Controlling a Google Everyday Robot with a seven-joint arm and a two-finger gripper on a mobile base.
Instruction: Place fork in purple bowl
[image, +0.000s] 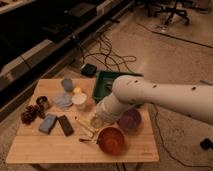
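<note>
Nearest, a glossy orange-red round bowl (111, 140) sits on the pale wooden table (45, 146) — no writing is legible anywhere. A small silver metal fork (86, 141) seems to lie just left of that bowl, though it is faint. Just behind, the white arm (150, 95) reaches in from the right, angled down; its gripper (96, 121) is pressed together, well above the table. The dark purple round bowl (131, 120) lies beside it — a green tray (104, 80) farther back.
</note>
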